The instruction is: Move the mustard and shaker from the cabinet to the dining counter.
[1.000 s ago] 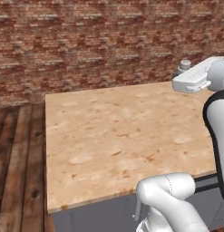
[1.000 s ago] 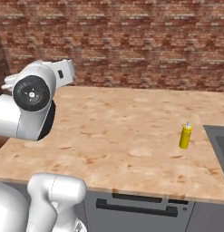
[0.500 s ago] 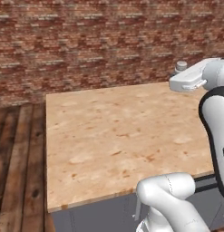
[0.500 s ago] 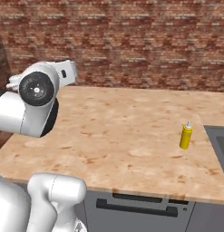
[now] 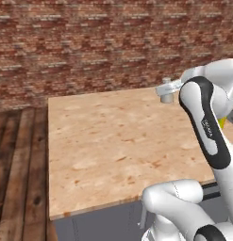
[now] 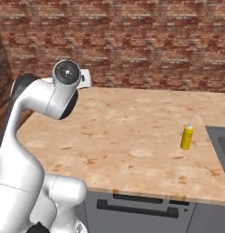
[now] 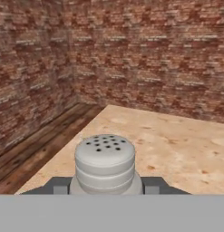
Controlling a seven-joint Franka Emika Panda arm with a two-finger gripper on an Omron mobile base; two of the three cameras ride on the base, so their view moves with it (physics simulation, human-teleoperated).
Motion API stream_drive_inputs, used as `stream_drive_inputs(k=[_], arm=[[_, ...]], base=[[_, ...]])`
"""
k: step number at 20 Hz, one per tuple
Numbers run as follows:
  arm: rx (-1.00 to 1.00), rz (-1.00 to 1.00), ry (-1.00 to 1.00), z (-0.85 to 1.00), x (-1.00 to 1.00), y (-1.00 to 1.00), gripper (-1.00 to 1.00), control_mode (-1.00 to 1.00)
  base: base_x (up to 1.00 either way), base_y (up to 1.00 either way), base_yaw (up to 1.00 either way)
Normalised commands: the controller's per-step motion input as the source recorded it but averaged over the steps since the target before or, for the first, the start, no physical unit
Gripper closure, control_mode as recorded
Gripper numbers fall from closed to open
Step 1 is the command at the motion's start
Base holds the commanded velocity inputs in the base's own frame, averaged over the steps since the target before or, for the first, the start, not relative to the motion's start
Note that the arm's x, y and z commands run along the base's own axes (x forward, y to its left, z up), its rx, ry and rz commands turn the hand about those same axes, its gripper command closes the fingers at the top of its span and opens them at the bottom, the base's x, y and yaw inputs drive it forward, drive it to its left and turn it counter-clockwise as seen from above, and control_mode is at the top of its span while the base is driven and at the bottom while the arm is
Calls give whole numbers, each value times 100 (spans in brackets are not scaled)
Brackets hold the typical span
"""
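While the arm is reaching out over the dining counter [image 5: 113, 141], we are noting that the gripper [image 7: 105, 185] is clamped on the shaker [image 7: 104, 163], one dark finger [image 7: 59, 185] pressing on each side of its grey body. Looking along the hand, we are seeing the shaker's pale rounded cap with its dotted holes upright and close to the lens, with light-wood grain spreading beyond it and a brick wall behind. From the left base camera we are picking out the shaker [image 5: 167, 92] as a small grey shape held at the white hand near the far right part of the slab; whether it is touching the wood or hanging just above it, we cannot tell. From the right base camera we are seeing the arm's wrist joint high over the left side of the counter [image 6: 132, 132], with the hand mostly hidden behind it. We are recording the mustard [image 6: 187, 136] standing upright on the wood toward the right edge, well apart from the arm and just beside a dark sink [image 6: 219, 145] recess.
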Motion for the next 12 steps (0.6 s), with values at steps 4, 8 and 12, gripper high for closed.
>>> stream_drive_inputs(k=[4, 8, 12], arm=[[0, 0, 20, -85, 89, -28, 100, -100], [0, 0, 10, -99, 61, -46, 100, -100], [0, 0, 0, -86, 43, -52, 100, -100]], base=[[0, 0, 0], [0, 0, 0], [0, 0, 0]])
